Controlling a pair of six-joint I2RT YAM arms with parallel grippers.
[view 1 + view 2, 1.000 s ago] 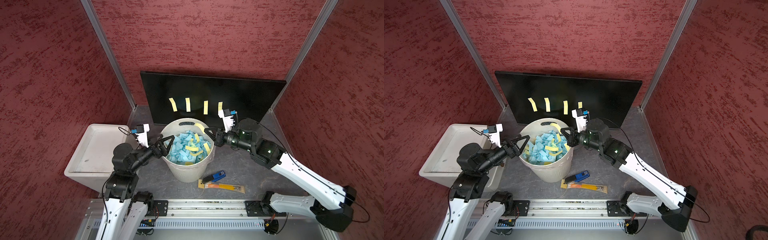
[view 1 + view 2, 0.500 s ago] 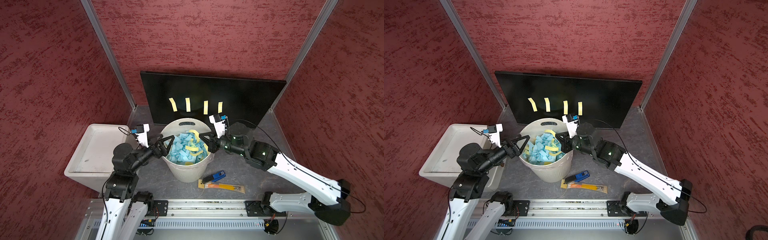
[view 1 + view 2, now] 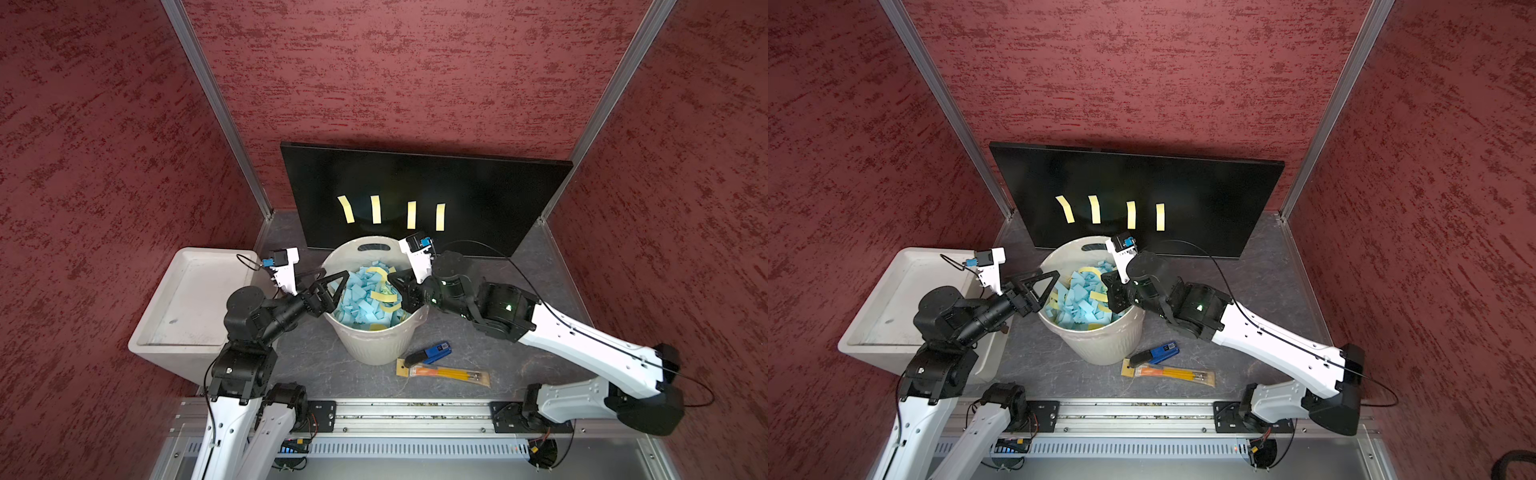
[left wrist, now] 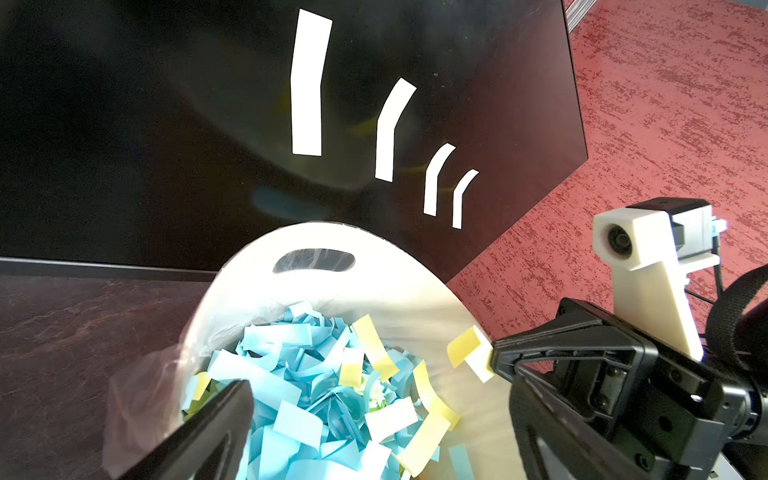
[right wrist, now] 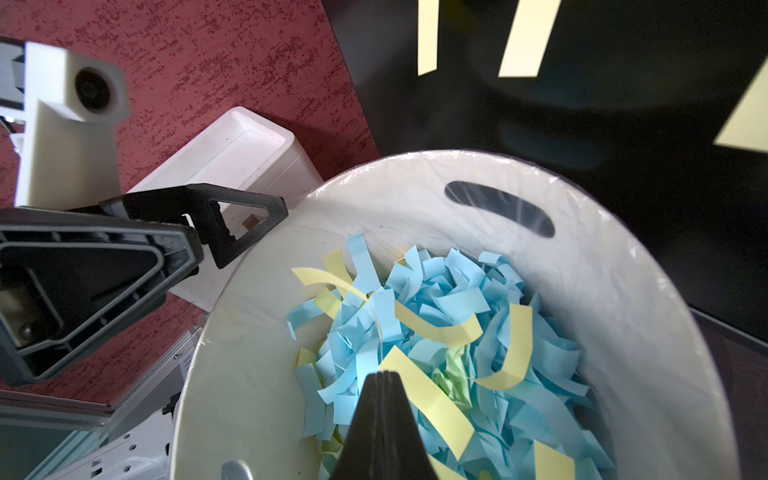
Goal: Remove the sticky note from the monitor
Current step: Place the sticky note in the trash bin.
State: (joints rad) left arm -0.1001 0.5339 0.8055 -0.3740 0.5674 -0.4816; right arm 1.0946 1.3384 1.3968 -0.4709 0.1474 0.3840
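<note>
Item, disposal step: our right gripper [image 5: 380,378], at the bin's [image 3: 374,345] 3 o'clock, pinches one yellow sticky note [image 4: 463,347] over the scraps [image 5: 436,291]; our left gripper [image 3: 328,277] gapes empty at 9; four notes [image 3: 411,214] cling to the monitor [image 3: 478,199] at 12; next, we judge, release.

Left jaws spread, right jaws pinched

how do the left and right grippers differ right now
The left gripper is wide open and empty; the right gripper is shut on a yellow sticky note. The left gripper sits at the bucket rim, the right gripper over the paper scraps inside. Both are black and face the bucket.
</note>
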